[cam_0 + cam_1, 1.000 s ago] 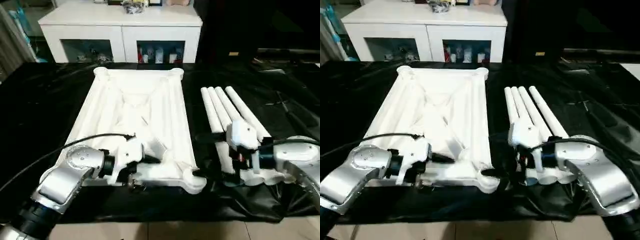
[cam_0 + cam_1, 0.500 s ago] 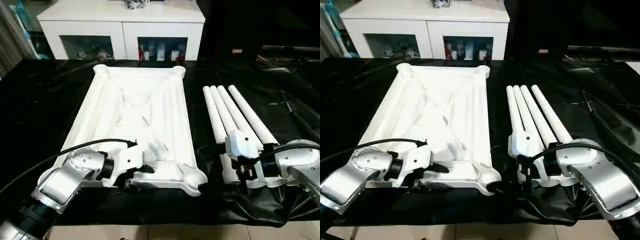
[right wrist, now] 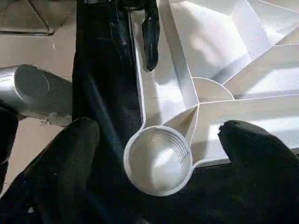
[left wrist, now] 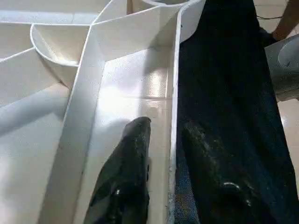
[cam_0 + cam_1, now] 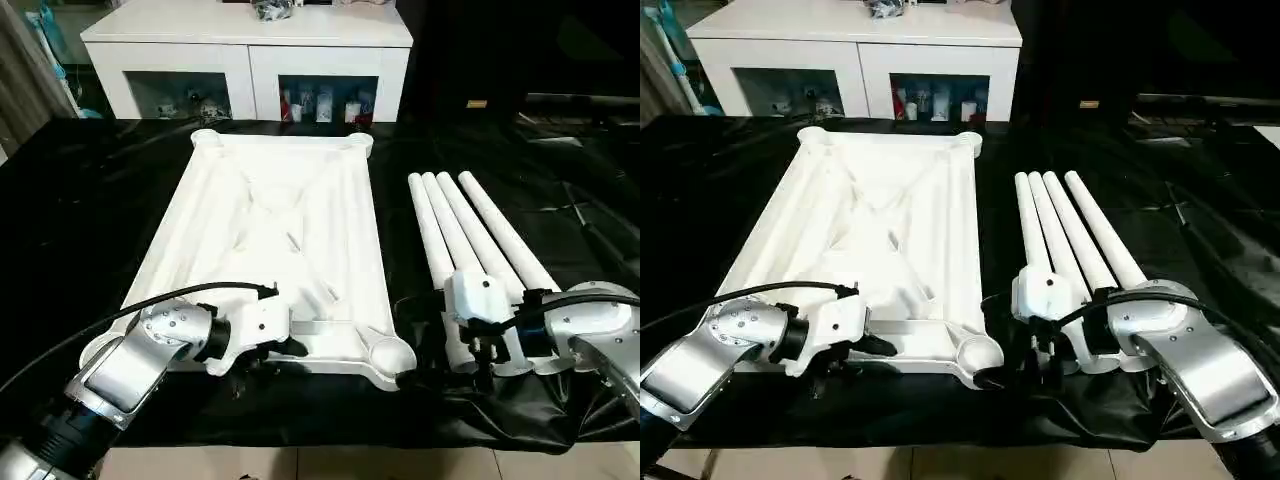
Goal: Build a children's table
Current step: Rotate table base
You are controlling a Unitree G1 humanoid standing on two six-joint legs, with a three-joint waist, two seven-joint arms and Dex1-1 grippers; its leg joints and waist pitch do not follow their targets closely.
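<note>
The white tabletop (image 5: pixel 280 220) lies upside down on the black sheet, its ribs and round corner sockets facing up. My left gripper (image 4: pixel 166 126) straddles the near rim, one finger (image 4: pixel 138 140) inside the tabletop and the other outside on the sheet. Its jaws stand narrow, with a small gap still showing beside the rim wall. My right gripper (image 3: pixel 159 140) is wide open, its fingers on either side of the near right corner socket (image 3: pixel 159 161) without touching it. The legs (image 5: pixel 470 240) lie side by side to the right of the tabletop, their near ends under my right forearm.
The black-sheeted work table (image 5: pixel 80 200) reaches well past the tabletop on the left and behind it. A white cabinet (image 5: pixel 250 40) with glass doors stands behind the table. Pale floor (image 5: pixel 300 465) shows past the table's near edge.
My left gripper's fingers have drawn much closer together around the near rim. The right gripper stays wide open at the corner socket. The whole picture has shifted with the camera.
</note>
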